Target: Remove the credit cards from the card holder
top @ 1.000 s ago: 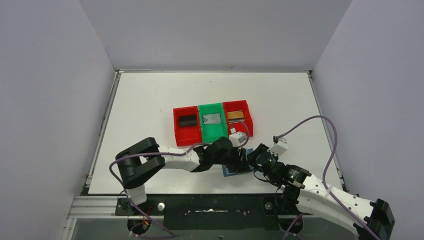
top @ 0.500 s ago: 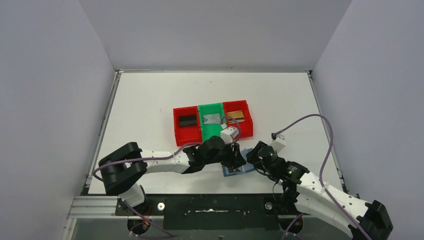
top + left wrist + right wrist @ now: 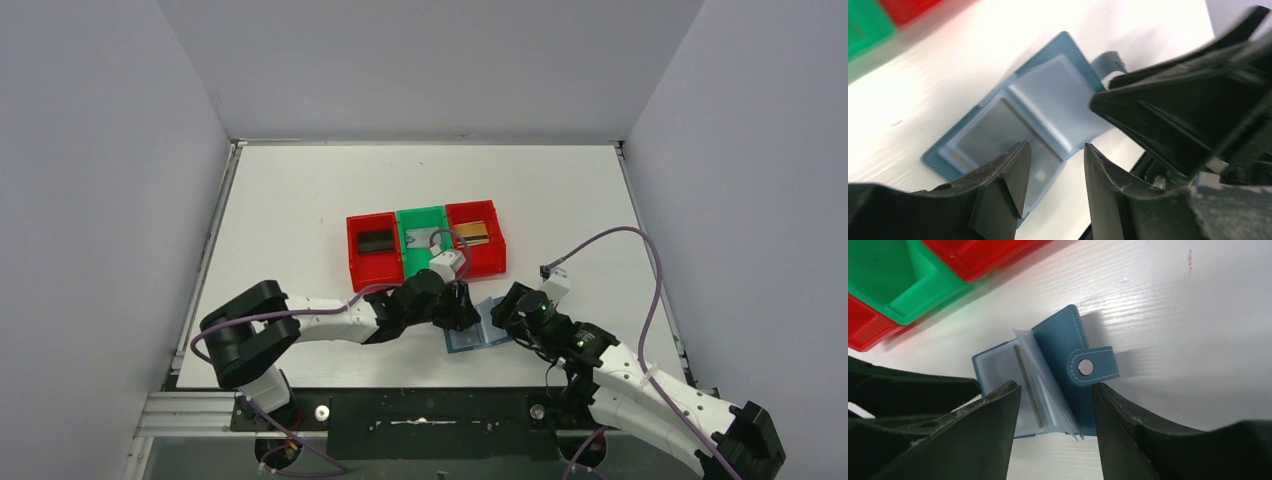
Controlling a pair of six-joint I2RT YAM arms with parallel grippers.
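No word, brand, number or sign can be read in any view. The card holder (image 3: 1063, 347) shows a plain teal cover with stitching and a bare metal snap (image 3: 1086, 368) on its tab. The grey card (image 3: 990, 137) in one pocket bears a small light square (image 3: 1040, 175), perhaps a mark or chip, too blurred to read. In the top view, the black card (image 3: 376, 241) in the left red bin (image 3: 352, 255), the silver card (image 3: 424, 237) in the green bin (image 3: 415, 270) and the gold card (image 3: 472, 231) in the right red bin (image 3: 500, 245) are too small to show any lettering.
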